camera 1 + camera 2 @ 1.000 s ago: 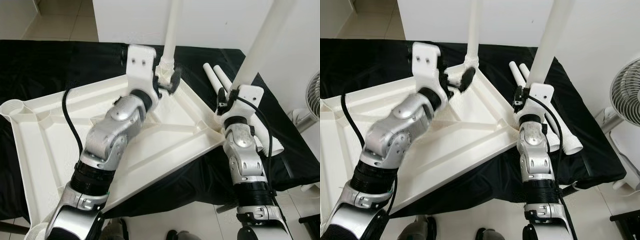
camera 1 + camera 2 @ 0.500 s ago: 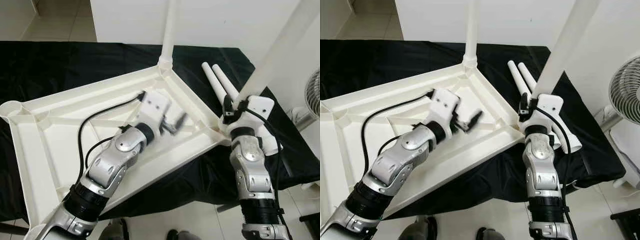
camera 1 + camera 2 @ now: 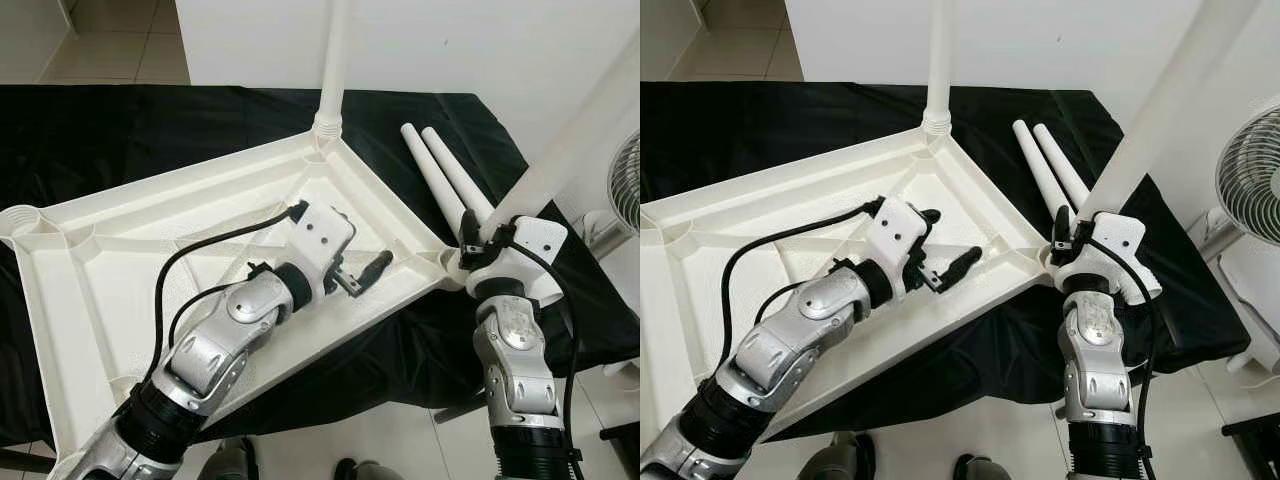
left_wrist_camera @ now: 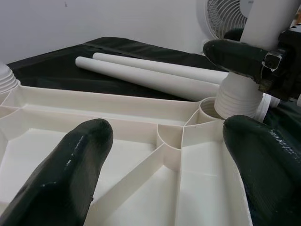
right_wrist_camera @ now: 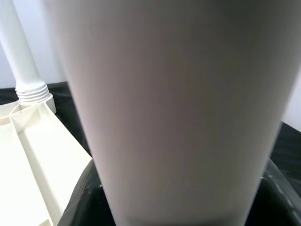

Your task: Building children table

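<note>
Tabletop [image 3: 120,250], white plastic and upside down, lies on a black cloth [image 3: 120,130] with its ribbed underside facing up, filling the left and middle of the scene. A socket [image 3: 25,218] sits open at its left corner. At the far corner a white leg [image 3: 333,60] stands upright in its socket, rising out of frame.

At the right corner a second leg [image 3: 1160,120] leans up and to the right, its ribbed lower end sitting at that corner's socket [image 4: 209,107]. The right gripper [image 3: 1072,232] is clamped on this leg just above the socket, black fingers [image 4: 235,56] wrapped round its base, with the arm reaching up from the near right.

The left gripper [image 3: 362,274] hangs over the tabletop's underside, just left of the right corner and above the rib that runs towards it. Its jaws are apart with nothing between them, pointing at the right corner; a black cable [image 3: 200,250] loops from its wrist over the plastic.

Two more legs [image 3: 445,180] lie side by side on the cloth to the right of the tabletop, with a narrow gap between them, running from far to near behind the leaning leg.

A fan [image 3: 1250,190] stands off the right edge of the cloth. Pale floor tiles [image 3: 110,40] show at the far left, and a white wall [image 3: 450,40] runs behind.
</note>
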{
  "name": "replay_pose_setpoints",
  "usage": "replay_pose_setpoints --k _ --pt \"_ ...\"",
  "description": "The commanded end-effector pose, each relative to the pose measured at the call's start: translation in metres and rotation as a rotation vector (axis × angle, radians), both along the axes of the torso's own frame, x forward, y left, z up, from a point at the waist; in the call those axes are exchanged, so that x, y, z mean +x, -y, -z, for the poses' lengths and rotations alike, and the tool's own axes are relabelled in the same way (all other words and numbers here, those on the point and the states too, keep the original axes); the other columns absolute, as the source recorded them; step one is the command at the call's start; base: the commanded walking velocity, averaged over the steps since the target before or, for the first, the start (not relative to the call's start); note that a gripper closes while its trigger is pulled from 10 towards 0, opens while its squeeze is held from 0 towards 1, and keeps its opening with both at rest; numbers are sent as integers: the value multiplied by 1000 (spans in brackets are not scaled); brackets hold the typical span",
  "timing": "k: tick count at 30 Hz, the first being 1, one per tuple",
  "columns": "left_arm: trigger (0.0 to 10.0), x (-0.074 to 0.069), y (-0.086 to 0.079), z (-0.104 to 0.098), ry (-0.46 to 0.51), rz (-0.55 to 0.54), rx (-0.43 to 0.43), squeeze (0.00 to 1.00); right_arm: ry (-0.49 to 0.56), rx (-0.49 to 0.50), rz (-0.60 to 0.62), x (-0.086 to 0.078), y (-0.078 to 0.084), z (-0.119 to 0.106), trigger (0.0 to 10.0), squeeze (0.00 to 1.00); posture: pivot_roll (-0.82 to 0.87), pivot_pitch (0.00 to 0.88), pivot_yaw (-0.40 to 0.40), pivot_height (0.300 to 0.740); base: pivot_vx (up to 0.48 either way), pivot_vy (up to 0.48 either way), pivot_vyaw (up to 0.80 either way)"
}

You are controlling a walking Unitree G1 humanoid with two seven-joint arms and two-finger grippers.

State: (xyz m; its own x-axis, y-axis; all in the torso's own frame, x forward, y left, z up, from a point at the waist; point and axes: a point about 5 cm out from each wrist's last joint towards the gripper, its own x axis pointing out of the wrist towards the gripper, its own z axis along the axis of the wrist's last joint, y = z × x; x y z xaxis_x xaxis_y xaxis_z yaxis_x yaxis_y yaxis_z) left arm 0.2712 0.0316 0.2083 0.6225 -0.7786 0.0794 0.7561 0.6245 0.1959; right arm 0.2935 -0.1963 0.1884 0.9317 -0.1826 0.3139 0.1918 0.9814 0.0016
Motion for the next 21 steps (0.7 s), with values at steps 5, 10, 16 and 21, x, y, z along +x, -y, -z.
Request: replay_pose_setpoints --k 5,10,16,21 --pt "10000 -6 2 -3 15 93 14 0 -4 69 12 6 9 6 10000 0 74 157 -28 740 0 0 0" --pt "10000 -7 2 -4 19 92 12 0 8 89 14 13 11 4 10000 0 79 158 -29 740 0 0 0" --pt "10000 -8 1 -6 24 95 7 0 9 82 -5 21 9 1 10000 0 79 158 -29 740 0 0 0" --pt "10000 -9 1 -8 26 94 6 0 -5 77 -33 22 5 3 10000 0 90 163 -36 740 0 0 0"
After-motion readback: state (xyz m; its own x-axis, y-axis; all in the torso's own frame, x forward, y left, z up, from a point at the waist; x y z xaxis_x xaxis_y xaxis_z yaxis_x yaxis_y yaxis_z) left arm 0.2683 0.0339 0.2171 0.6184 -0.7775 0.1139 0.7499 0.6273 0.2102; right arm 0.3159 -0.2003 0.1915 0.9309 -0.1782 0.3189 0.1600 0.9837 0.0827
